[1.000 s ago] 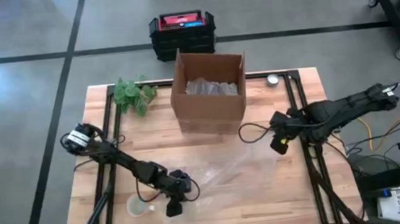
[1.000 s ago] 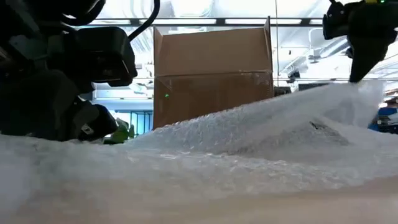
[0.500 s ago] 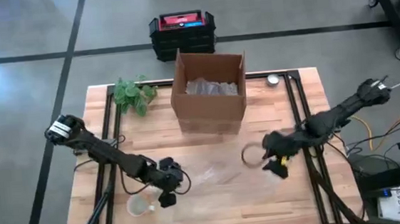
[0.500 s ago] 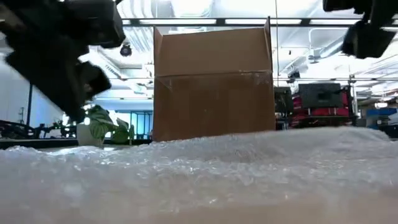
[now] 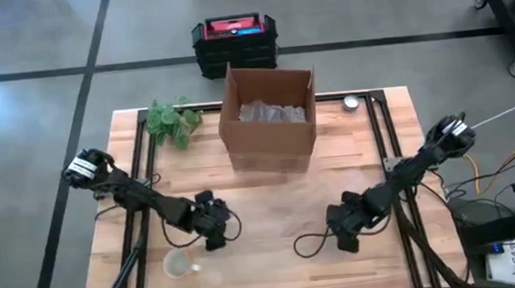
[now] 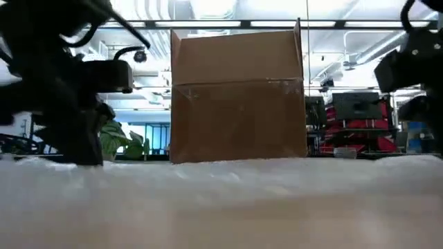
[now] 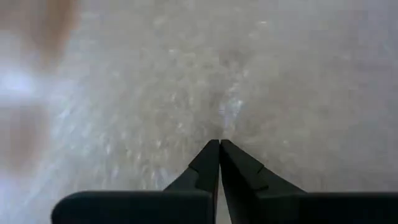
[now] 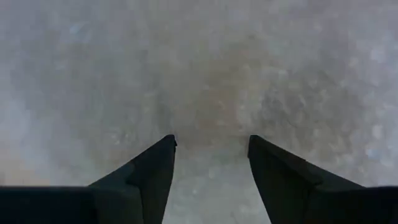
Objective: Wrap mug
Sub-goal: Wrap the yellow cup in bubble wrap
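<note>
On bubble wrap [image 7: 261, 93]: left end effector [image 7: 219, 144] pinched closed, right end effector [image 8: 211, 140] spread.

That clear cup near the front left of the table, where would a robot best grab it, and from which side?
Probably at the rim, from straight above. In the high view the mug shows as an open circle, so it seems to stand mouth up, and one finger could go inside the wall and one outside. The left gripper, shut on the bubble wrap, sits just beside it; the right gripper is open, farther off.
</note>
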`<state>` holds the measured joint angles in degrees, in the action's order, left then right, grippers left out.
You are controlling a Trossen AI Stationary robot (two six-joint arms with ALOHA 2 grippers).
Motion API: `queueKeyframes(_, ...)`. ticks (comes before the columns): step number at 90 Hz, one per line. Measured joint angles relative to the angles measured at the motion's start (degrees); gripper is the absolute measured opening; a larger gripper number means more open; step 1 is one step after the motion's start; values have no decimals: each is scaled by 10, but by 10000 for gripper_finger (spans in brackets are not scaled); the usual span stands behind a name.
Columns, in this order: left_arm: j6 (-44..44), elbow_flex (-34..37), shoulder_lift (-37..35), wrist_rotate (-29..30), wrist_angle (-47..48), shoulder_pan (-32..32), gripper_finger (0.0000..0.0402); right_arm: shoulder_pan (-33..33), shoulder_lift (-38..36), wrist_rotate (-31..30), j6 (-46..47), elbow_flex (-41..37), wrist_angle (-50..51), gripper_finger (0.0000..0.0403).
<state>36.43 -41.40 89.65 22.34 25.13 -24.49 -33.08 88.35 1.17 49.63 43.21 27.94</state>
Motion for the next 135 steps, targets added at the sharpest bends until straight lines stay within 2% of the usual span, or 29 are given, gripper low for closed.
queueKeyframes(3, 2, -1, -5, 1, 17, 7, 0, 0, 6, 9, -5, 7, -9, 182)
queueKeyframes(18, -27, -42, -71, -73, 27, 8, 0, -1, 13, 25, -16, 34, -3, 179)
queueKeyframes(30, -50, -67, -133, -116, 37, 8, 15, 1, 3, -7, -48, 43, -2, 181)
queueKeyframes(43, -72, -98, -194, -148, 105, 8, 75, 5, -2, -60, -62, 47, -4, 178)
queueKeyframes(56, -78, -154, -211, -273, 206, -3, 160, 5, -1, -94, -53, 47, -9, 174)
queueKeyframes(61, -71, -179, -211, -302, 267, -14, 187, 5, -1, -108, -44, 47, -14, 174)
queueKeyframes(68, -45, -207, -205, -302, 343, -42, 211, 5, -1, -133, -42, 47, -22, 176)
queueKeyframes(79, -8, -211, -199, -287, 383, -107, 225, 5, -1, -165, -42, 47, -42, 179)
queueKeyframes(101, 78, -140, -195, -261, 330, -199, 208, 6, -1, -178, -44, 47, -59, 172)
queueKeyframes(118, 80, -49, -193, -262, 167, -205, 182, 12, -1, -180, -53, 47, -60, 167)
queueKeyframes(126, 110, -24, -190, -294, 148, -190, 141, 13, -1, -184, -57, 46, -60, 167)
queueKeyframes(135, 150, -24, -185, -343, 190, -178, 45, 12, -1, -191, -60, 46, -60, 169)
